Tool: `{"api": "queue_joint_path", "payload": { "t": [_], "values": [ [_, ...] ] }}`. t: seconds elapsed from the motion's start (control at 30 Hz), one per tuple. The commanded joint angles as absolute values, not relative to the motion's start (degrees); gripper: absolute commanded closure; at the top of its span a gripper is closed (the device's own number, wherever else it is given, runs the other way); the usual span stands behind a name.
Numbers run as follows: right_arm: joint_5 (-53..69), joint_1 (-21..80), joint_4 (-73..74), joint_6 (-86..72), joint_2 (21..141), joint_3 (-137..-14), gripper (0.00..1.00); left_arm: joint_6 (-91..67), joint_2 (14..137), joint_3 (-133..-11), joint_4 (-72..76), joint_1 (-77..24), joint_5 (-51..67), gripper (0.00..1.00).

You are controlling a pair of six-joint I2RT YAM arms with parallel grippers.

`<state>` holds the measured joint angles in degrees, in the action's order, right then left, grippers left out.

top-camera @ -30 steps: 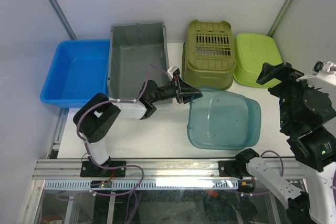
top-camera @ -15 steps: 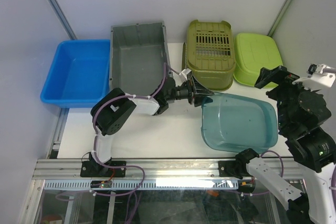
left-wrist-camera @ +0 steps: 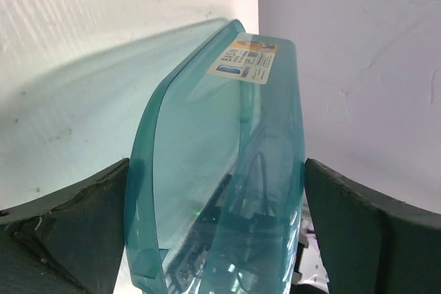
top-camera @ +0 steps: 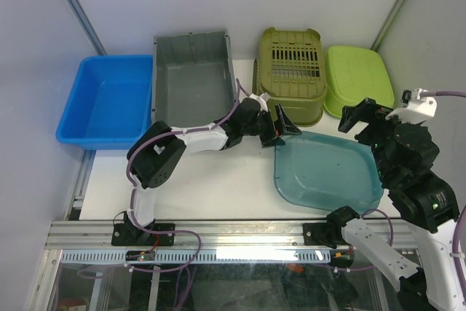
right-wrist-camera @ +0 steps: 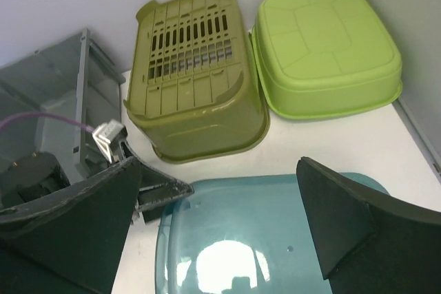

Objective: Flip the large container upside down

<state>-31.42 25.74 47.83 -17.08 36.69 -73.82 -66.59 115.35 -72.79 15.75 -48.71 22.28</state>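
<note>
Five containers sit on the white worktop (top-camera: 218, 180), one of each colour. The large teal container (top-camera: 328, 172) lies at about 4 o'clock. Judging by the glossy flat face in the right wrist view, it seems to rest mouth down, though its clear plastic makes that hard to confirm. Along the far edge are a blue tub (top-camera: 109, 100) at 10 o'clock, a grey bin (top-camera: 191, 81) at 11, an olive slatted basket (top-camera: 290, 71) at 12 with its base up, and a lime tub (top-camera: 357, 78) at 2, also base up.

The left pincer (top-camera: 282, 127) is at the teal container's 10 o'clock corner. Its fingers are spread wide, the rim between them, ungripped. The right pincer (top-camera: 375, 118) hangs over the 1 o'clock corner, fingers apart, holding nothing.
</note>
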Motion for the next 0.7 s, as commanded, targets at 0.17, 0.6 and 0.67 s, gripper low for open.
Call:
{"api": "queue_joint_path", "payload": {
  "t": [0.17, 0.6, 0.67],
  "values": [
    [-25.55, 25.74, 47.69, -20.39, 37.66, -71.14, 0.01, -45.96, 109.09, -79.7, -2.83, -51.32, 14.07, 0.01],
    [-23.61, 25.71, 48.47, -23.09, 37.89, -70.87, 0.01, -43.49, 103.29, -74.55, 3.45, -53.47, 15.57, 0.01],
    [-23.32, 25.74, 48.64, -23.37, 37.93, -70.82, 0.01, -48.0, 102.2, -71.51, 9.75, -51.4, 19.34, 0.01]
  ]
}}
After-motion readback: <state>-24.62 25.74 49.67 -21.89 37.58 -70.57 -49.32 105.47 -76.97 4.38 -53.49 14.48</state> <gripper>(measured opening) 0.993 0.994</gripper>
